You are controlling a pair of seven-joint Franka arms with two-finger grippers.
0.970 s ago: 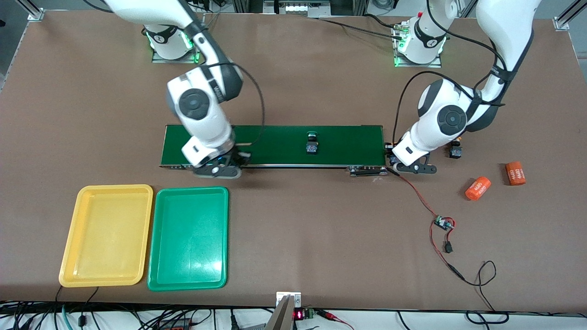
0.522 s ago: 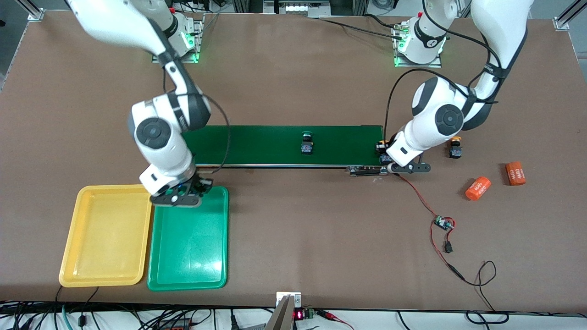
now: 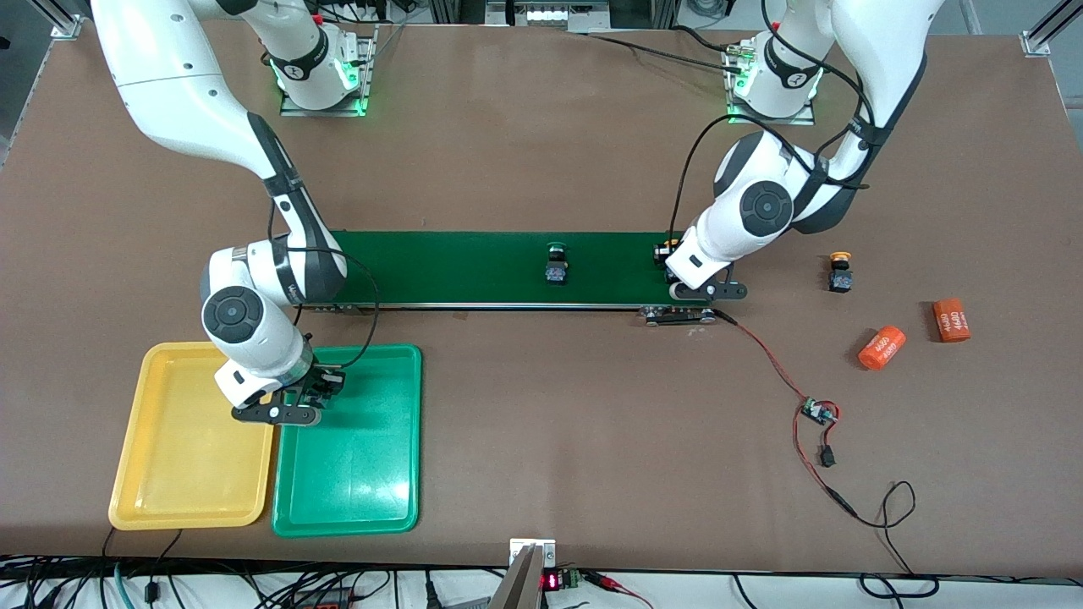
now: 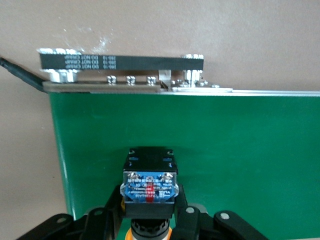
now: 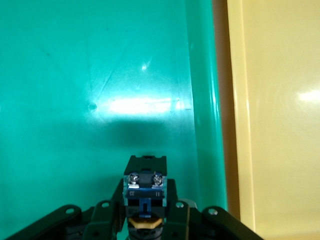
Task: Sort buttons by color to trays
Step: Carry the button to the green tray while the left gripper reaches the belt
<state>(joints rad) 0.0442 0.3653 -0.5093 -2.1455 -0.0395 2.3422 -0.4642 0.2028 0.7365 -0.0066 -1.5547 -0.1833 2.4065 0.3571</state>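
Green tray under right pincer pinching cap-hidden button, left pincer pinching orange-capped button.

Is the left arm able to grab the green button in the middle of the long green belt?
Probably not right now. The left pincer is already shut on a yellow-capped black push-button over the belt's end. The green-capped button sits uncovered on the dark-green conveyor belt, so the path looks free once it lets go.
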